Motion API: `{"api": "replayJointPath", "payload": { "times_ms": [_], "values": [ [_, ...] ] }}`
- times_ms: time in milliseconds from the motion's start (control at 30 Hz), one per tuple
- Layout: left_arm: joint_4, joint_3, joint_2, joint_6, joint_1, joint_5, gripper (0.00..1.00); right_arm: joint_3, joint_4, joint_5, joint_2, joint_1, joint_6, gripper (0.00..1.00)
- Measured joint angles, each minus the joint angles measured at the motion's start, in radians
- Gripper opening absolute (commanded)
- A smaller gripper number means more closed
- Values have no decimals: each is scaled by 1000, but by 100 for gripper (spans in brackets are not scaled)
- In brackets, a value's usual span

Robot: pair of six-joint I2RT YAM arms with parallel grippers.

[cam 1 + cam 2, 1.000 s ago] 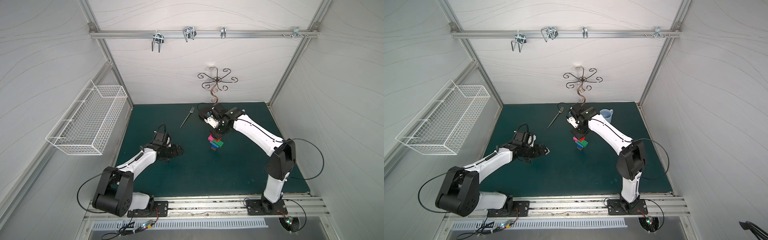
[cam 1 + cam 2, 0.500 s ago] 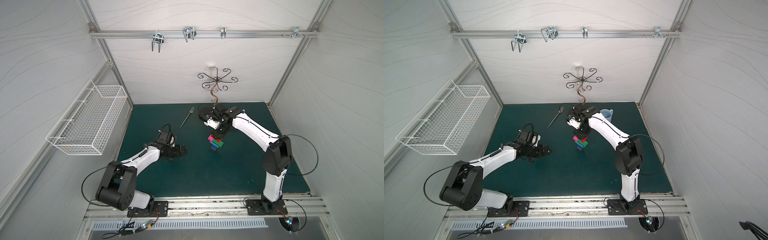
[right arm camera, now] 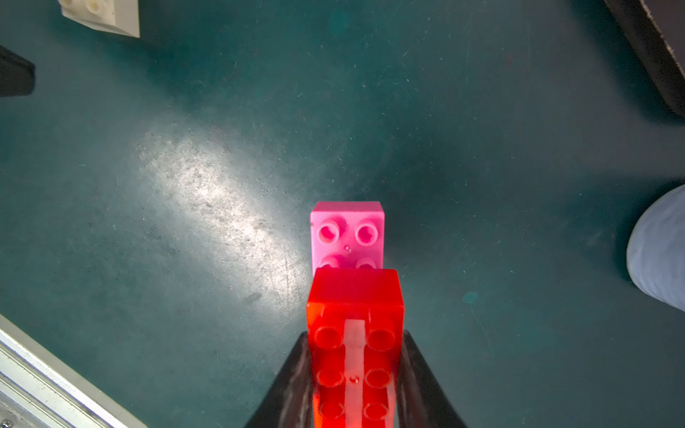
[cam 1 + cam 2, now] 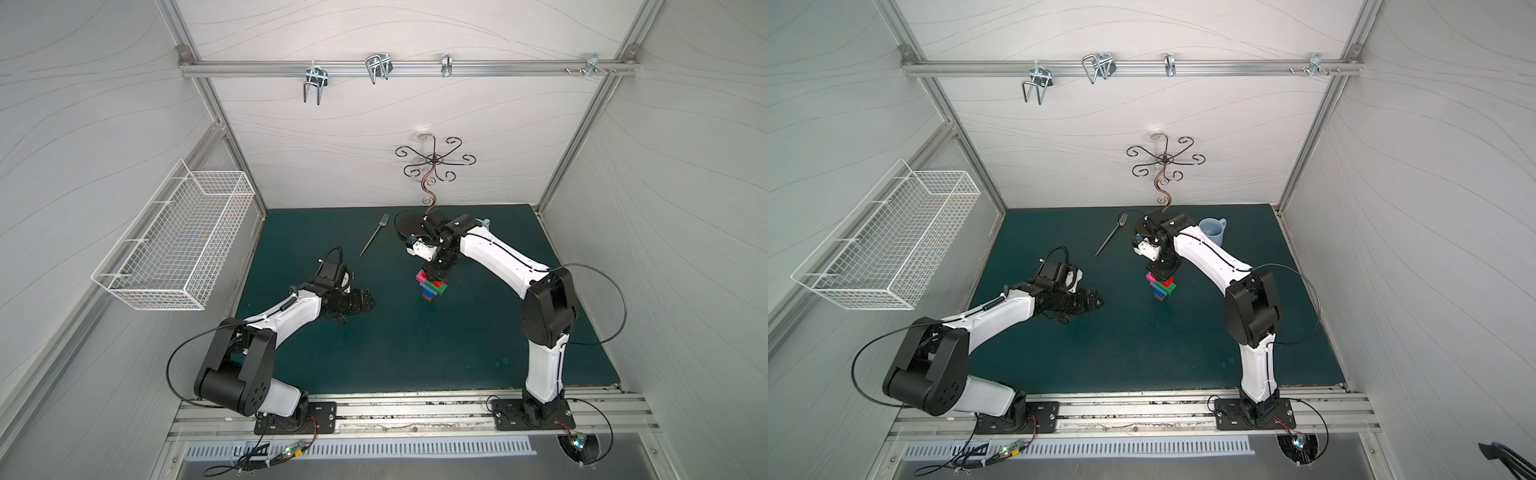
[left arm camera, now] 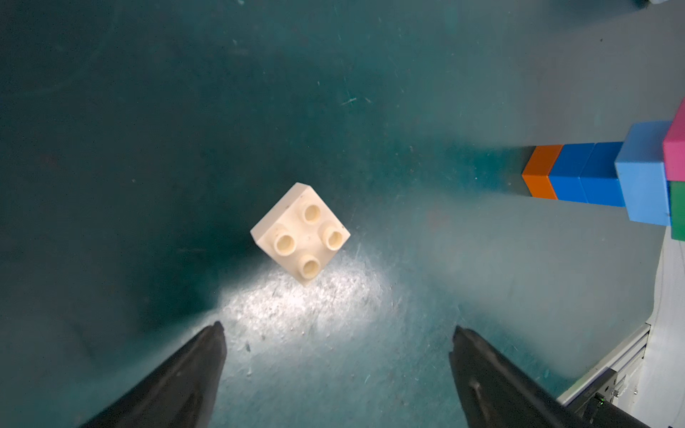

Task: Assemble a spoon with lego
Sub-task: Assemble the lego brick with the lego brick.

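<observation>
The lego spoon (image 4: 431,286) stands up near the middle of the surface (image 4: 415,353) in both top views, orange end down. The right tool (image 3: 354,335) is squeezed onto its red brick (image 3: 355,296), with a pink brick (image 3: 346,229) beside that. A cream brick (image 5: 300,233) lies on the surface, bumps up, just ahead of the left tool (image 5: 335,329), which is spread wide and not touching it. A fork (image 4: 374,235) lies up and left of the spoon, a blue mug (image 4: 1212,230) up and right.
</observation>
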Motion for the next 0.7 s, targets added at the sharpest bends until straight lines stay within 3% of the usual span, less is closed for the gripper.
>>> {"api": "replayJointPath", "payload": {
  "times_ms": [700],
  "values": [
    [0, 0, 0, 3, 0, -1, 100, 35, -28, 3, 24, 8, -12, 16]
  ]
}}
